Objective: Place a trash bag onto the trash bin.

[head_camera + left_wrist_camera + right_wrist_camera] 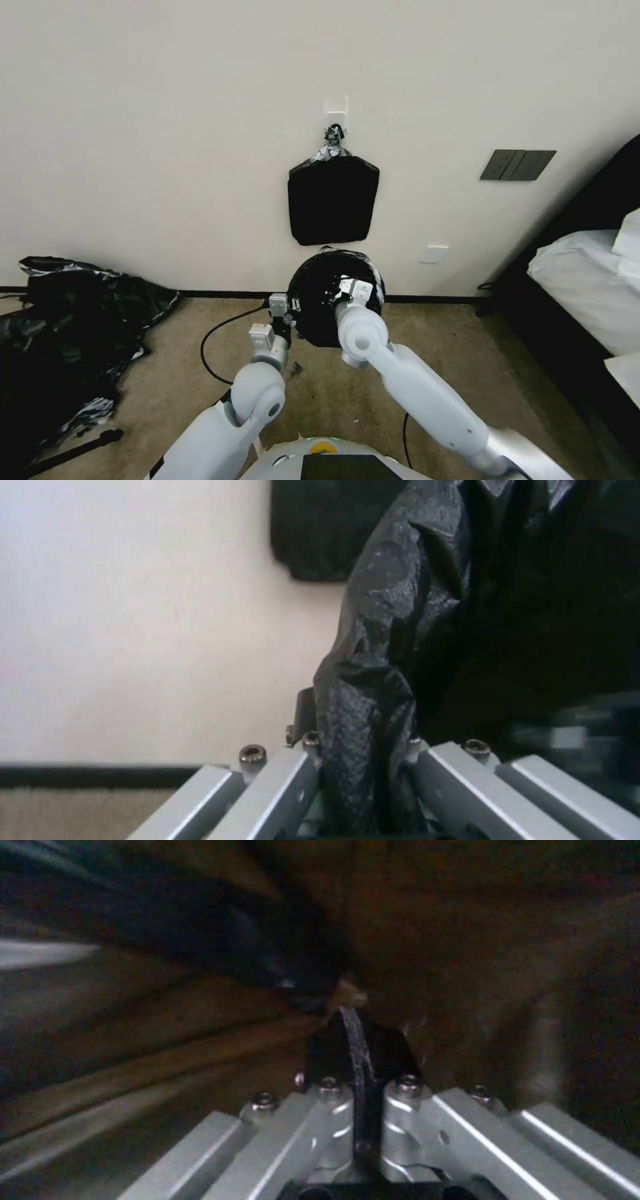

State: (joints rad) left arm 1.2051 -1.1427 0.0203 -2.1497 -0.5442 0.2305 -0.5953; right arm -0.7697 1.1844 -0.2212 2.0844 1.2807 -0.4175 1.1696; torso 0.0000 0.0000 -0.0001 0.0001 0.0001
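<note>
Both white robot arms reach up from the bottom middle of the head view toward the thin glossy black plastic trash bag point(331, 293), which sits just below frame centre, spread into a round dark shape over what looks like the trash bin, though I can't make out any of the bin's pale plastic under it. Left gripper point(285, 312) is at the bag's left edge, and in the left wrist view its fingers point(293, 780) are pinched on a twisted fold of wrinkly black film point(373, 690). Right gripper point(352, 288) is on the upper right of the bag; its wrist view is dark and blurry, but the fingers point(333, 1120) sit closed with a thin black sheet point(357, 1050) clamped between them. Above it on the cream wall point(167, 133) hangs a flat black rectangular stack of bags point(333, 199). Far left, a big heap of black plastic sheeting point(60, 333) lies on the tan carpet point(320, 393)
</note>
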